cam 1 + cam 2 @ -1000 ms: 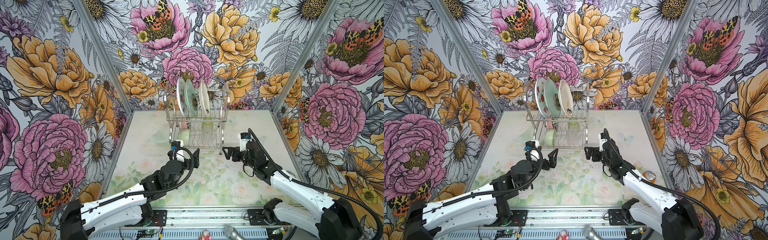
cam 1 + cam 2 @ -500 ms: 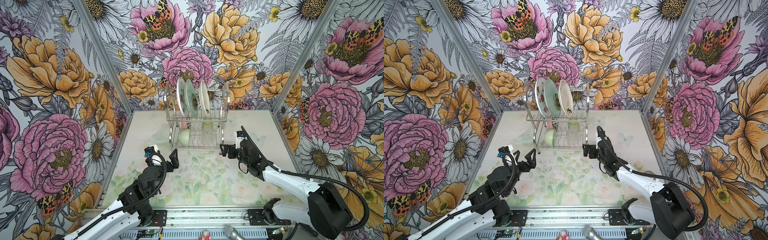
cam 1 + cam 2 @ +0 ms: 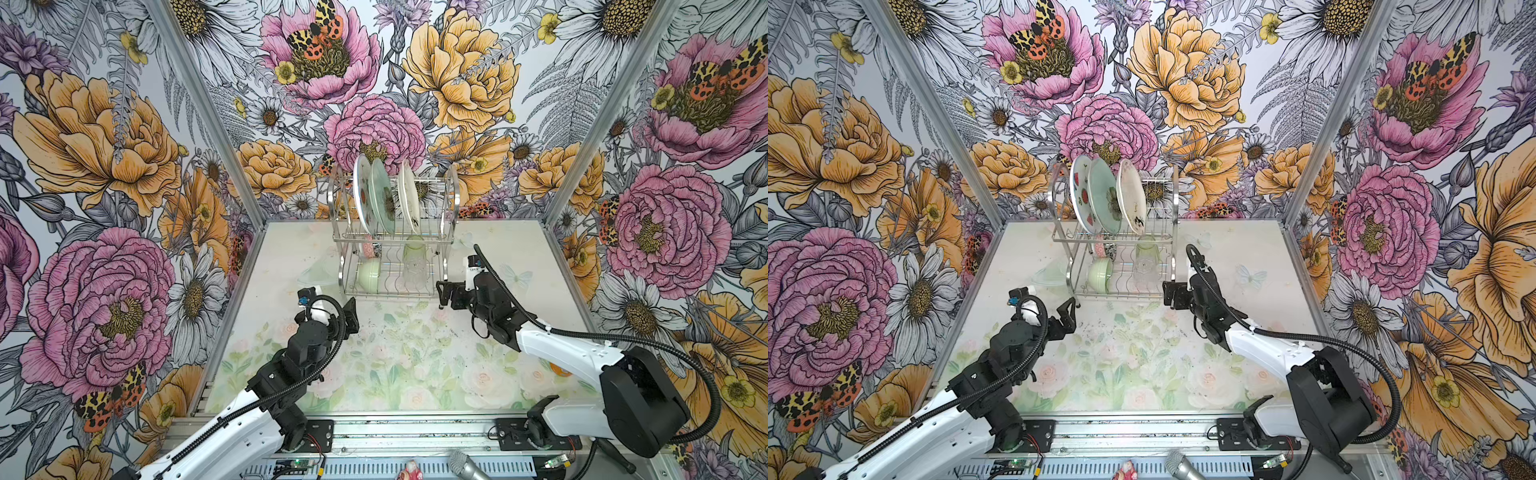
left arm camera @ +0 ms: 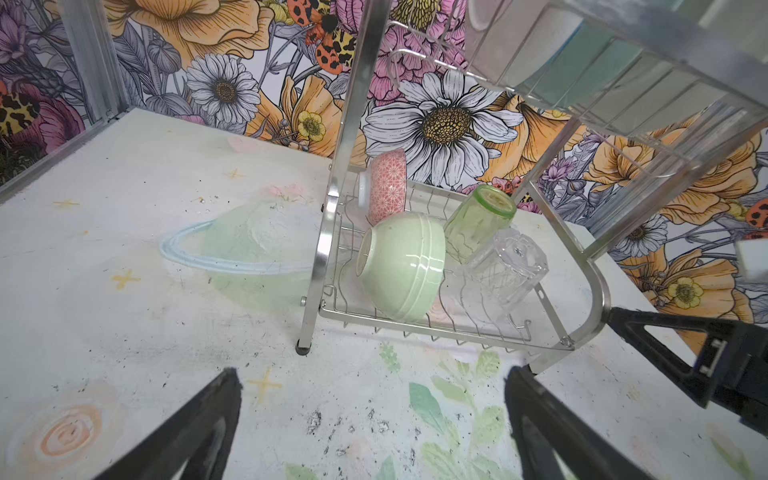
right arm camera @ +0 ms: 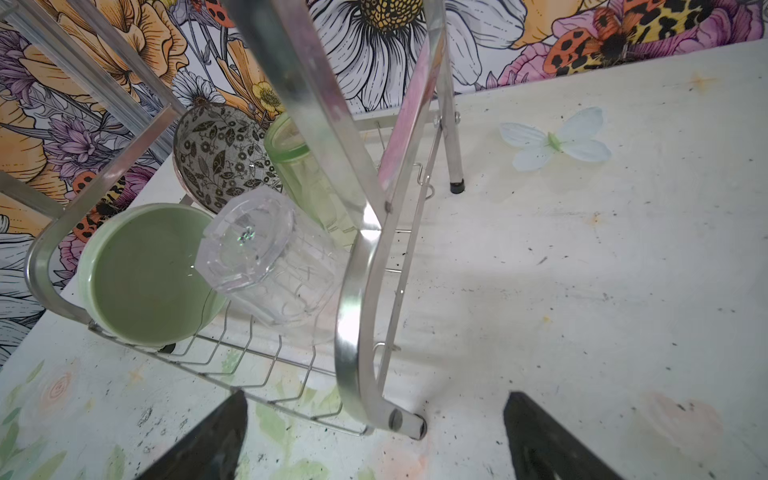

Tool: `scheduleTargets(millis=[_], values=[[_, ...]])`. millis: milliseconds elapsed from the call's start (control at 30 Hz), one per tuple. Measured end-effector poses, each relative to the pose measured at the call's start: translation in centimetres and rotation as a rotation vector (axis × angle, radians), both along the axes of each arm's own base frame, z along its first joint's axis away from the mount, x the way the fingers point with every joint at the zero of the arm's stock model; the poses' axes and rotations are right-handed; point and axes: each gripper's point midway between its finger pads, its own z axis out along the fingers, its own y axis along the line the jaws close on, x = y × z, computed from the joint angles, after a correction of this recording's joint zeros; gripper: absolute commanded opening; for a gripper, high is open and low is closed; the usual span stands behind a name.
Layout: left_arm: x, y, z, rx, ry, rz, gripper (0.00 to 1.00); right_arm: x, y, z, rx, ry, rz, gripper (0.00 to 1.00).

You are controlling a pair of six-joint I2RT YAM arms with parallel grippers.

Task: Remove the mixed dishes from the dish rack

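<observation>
The left gripper (image 3: 1067, 316), jaws wide apart and empty, hangs near the front left leg of the dish rack (image 3: 391, 238), which stands at the back of the table (image 3: 511, 249). Its upper shelf holds the watermelon plate (image 3: 362, 195), aqua plate (image 3: 382, 201) and cream plate (image 3: 409, 199) on edge, and its lower shelf holds the pale green bowl (image 3: 369, 274) and clear tumbler (image 3: 414, 271). The right gripper (image 3: 444, 295), also spread and empty, is just beside the rack's front right corner.
</observation>
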Motion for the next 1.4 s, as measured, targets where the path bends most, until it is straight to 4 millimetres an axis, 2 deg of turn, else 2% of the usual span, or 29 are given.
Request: scheduleTargets(millis=[167,433,567,667,1000,1067,1200,1333,1400], values=[[0.3,0.4,-0.1,-0.009,0.006,0.007,0.99,0.4,0.2,-0.4,-0.006,0.008,0.0,0.92],[0.7,0.7,0.6,-0.053,-0.011,0.001,0.99,1.4,0.7,1.2,0.012,-0.03,-0.005,0.88],[0.7,0.6,0.4,-0.067,-0.004,-0.007,0.99,1.9,0.5,0.9,-0.004,-0.034,-0.02,0.82],[0.7,0.5,0.0,-0.068,0.004,-0.012,0.99,2.0,0.5,0.1,-0.015,-0.018,-0.024,0.73],[0.8,0.8,-0.2,-0.071,0.008,-0.007,0.99,2.7,0.4,-1.9,-0.043,0.018,-0.044,0.59],[0.9,0.9,-0.5,-0.069,0.014,-0.005,0.99,2.7,0.4,-2.3,-0.05,0.025,-0.046,0.53],[1.0,1.1,-1.0,-0.07,0.025,0.001,0.99,2.7,0.4,-2.4,-0.051,0.026,-0.046,0.48],[0.9,1.1,-1.0,-0.074,0.027,-0.002,0.99,2.7,1.0,-2.6,-0.04,0.028,-0.031,0.27],[0.9,1.2,-0.9,-0.077,0.027,-0.003,0.99,2.6,1.4,-2.7,-0.032,0.037,-0.023,0.26]])
